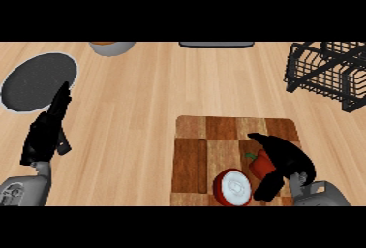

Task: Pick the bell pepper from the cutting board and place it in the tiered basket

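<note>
Curling right robot hand (pixel 286 162) round pepper (pixel 260 163) on board (pixel 214 140). Basket (pixel 325 72) lying far beyond, far right. Resting left robot hand (pixel 46 133) spread, farther off.

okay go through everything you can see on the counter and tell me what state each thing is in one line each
bell pepper: on the cutting board, right robot hand curled round it
right robot hand: still open round the bell pepper
left robot hand: open, resting, fingers straight
cutting board: flat on the counter
halved red onion: cut face up, on the board
tiered basket: upright, far right; contents cannot tell
round dark plate: flat, far left
</note>
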